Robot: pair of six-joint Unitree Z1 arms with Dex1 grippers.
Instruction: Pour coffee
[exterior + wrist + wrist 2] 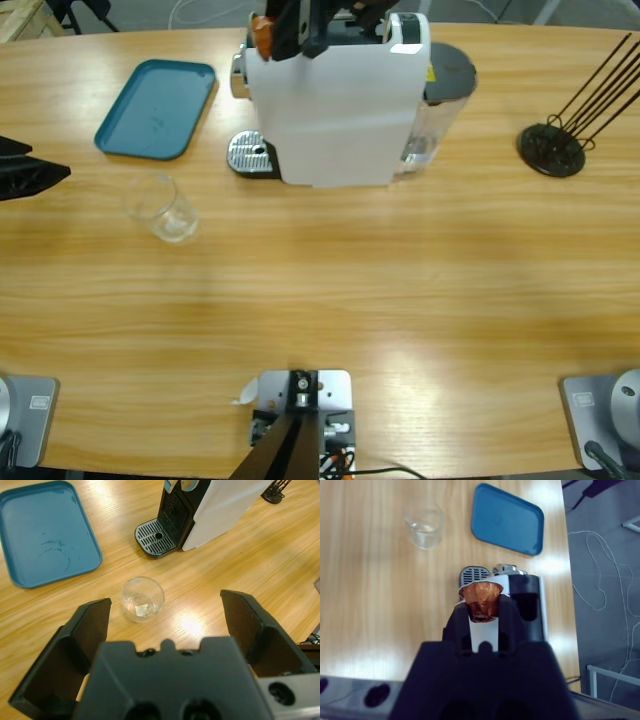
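The wooden table [330,290] carries a white coffee machine [335,110] at its far middle, its drip grate [250,153] facing left. A blue tray [157,108] lies far left, and a black wire stand [552,148] sits far right. Just near of the tray, a clear glass [163,208] stands upright, well apart from the grate.

The right gripper [481,611] hangs above the machine's top with its jaws clamped on a copper capsule [481,597]. The left gripper [165,615] waits at the left edge, jaws spread wide, with the glass just ahead of them.

The step in hand looks like loading the capsule. To do it well, line the capsule squarely over the slot, lower gently, and release only once it is seated. The glass then needs carrying onto the grate, gripped low and kept level.
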